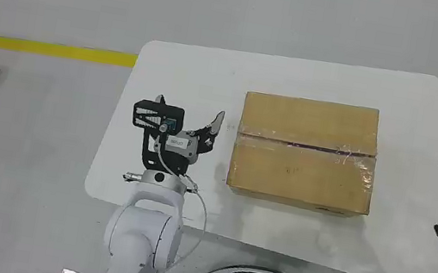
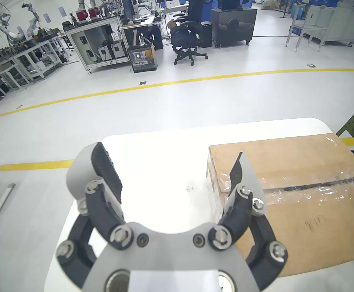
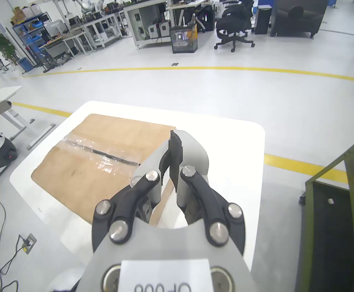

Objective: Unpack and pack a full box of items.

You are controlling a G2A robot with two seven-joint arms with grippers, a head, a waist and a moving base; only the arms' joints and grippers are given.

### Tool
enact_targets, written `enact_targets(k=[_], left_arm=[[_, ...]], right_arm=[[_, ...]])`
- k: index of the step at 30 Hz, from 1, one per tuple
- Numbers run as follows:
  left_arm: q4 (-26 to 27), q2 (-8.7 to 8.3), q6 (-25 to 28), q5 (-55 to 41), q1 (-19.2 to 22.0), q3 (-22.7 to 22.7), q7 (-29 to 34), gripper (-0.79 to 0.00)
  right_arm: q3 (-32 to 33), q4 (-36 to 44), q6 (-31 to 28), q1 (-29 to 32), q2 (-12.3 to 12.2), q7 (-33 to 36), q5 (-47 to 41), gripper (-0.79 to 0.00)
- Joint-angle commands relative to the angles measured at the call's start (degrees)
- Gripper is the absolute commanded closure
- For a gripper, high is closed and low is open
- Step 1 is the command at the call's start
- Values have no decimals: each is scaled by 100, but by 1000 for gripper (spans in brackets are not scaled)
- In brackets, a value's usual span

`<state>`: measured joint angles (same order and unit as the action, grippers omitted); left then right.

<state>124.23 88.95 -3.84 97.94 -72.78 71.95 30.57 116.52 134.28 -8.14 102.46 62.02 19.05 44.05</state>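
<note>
Just beside wide-spread left tool (image 2: pixel 168 150): taped cardboard box (image 2: pixel 290 166).

This is a robotics lab. Metal-frame workstations (image 2: pixel 96 44) with electronics, office chairs (image 2: pixel 188 41) and robot arms (image 2: pixel 12 34) stand beyond a yellow floor line (image 2: pixel 177 81).

Short handwritten scrawl (image 2: pixel 314 222) in dark pen on the cardboard box (image 2: pixel 304 154), on the top flap nearer the table's (image 2: pixel 155 154) robot-side edge; not legible. White label (image 3: pixel 165 275) with dark print behind the right gripper (image 3: pixel 173 142), partly cut off.
</note>
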Motion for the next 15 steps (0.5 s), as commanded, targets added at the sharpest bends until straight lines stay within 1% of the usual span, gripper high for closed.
enact_targets(k=[1,6,11,15], left_arm=[[0,0,0,0,0,0,0,-785],[0,0,0,0,0,0,0,-785],[0,0,0,0,0,0,0,-785],[0,0,0,0,0,0,0,-785]], right_arm=[[19,-59,58,-49,9,-90,-11,0],[145,-422,262,-145,38,-408,24,0],[290,-1155,324,-62,90,-948,35,0],[85,-1796,263,-71,110,-931,55,0]])
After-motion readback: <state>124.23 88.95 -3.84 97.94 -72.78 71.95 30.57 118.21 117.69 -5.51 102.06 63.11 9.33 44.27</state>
